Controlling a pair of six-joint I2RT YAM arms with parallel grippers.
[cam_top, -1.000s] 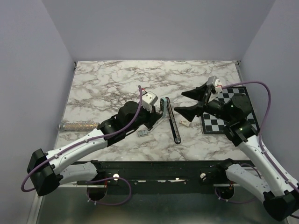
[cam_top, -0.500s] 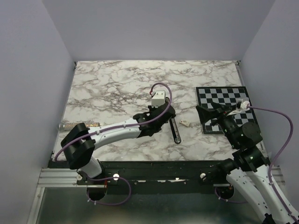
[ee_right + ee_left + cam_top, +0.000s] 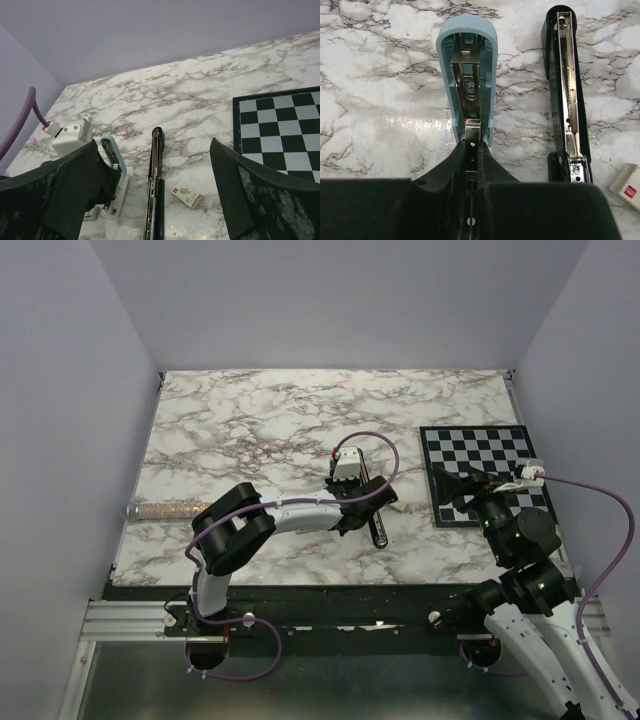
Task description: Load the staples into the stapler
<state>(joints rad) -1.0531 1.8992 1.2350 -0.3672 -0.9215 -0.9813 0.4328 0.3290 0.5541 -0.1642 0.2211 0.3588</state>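
1. A marble table (image 3: pixel 240 430) sits between plain pale walls.
2. The stapler (image 3: pixel 568 95) is black. It lies open on the table with its long silver channel facing up.
3. To its left, a little apart, lies a blue stapler (image 3: pixel 445 75) with its inside facing up.
4. The left gripper (image 3: pixel 472 143) is down low at the near end of the blue stapler. Its jaws are almost pressed together, with only a thin slot between them. The tips touch the metal in the middle. I cannot tell if they pinch anything.
5. I cannot make out the staples.
6. A small white box (image 3: pixel 187 196) lies just right of the stapler's middle.
7. The right gripper (image 3: pixel 152 141) is up in the air by the near left corner of the board (image 3: pixel 490 465). Its jaws are spread wide and hold nothing.
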